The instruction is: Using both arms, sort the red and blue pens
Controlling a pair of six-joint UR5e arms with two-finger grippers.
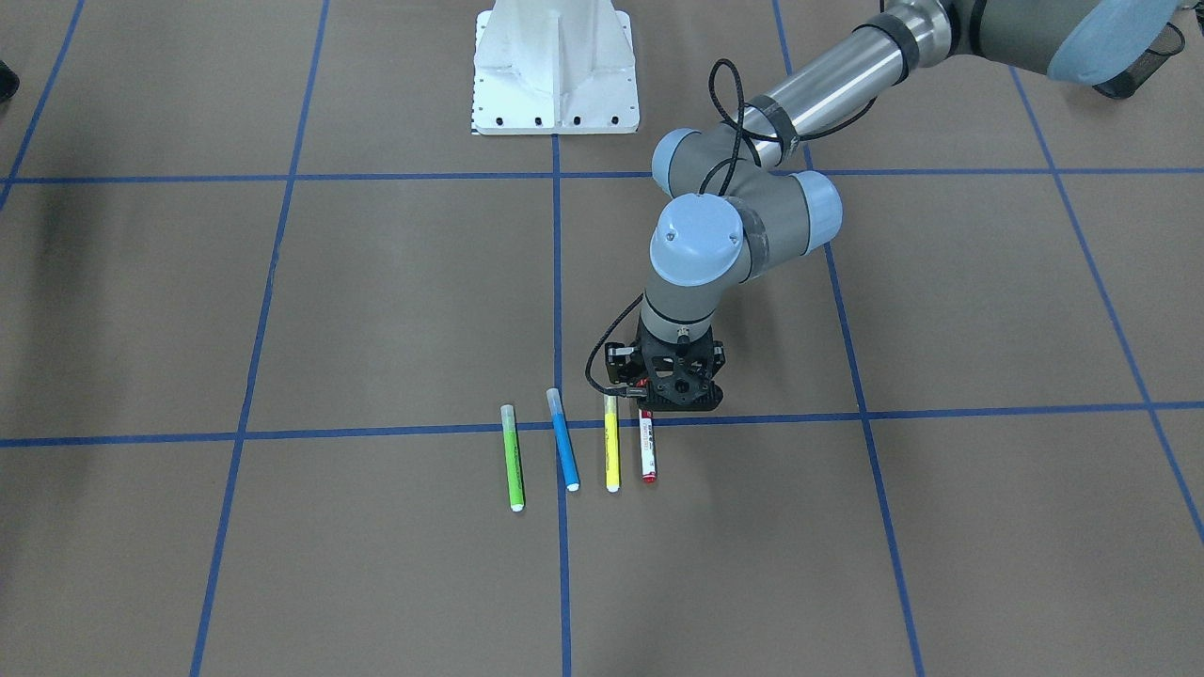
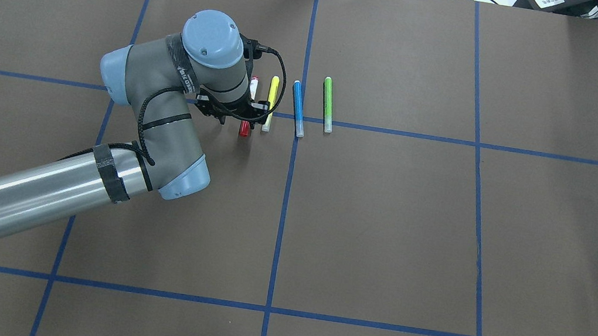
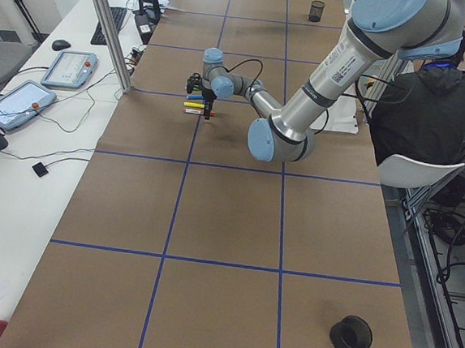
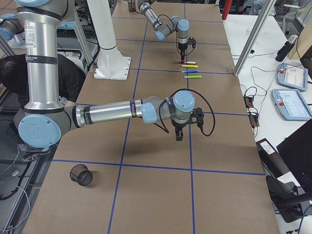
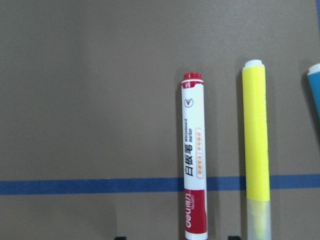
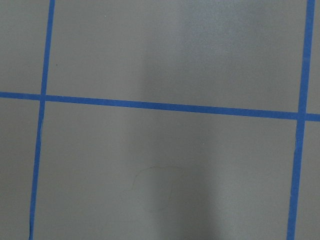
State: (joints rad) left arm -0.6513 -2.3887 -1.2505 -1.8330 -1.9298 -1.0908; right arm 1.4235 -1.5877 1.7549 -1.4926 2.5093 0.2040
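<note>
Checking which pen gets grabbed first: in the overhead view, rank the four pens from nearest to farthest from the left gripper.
From the left gripper:
1. red marker, directly under it.
2. yellow pen, next on the view's right.
3. blue pen, third along.
4. green pen, the row's far end.

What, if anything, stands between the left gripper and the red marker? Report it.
Nothing visible. The left gripper hangs directly over the red marker, jaws open. The yellow pen lies close beside it, not touching, so one finger likely gets only a narrow gap.
</note>
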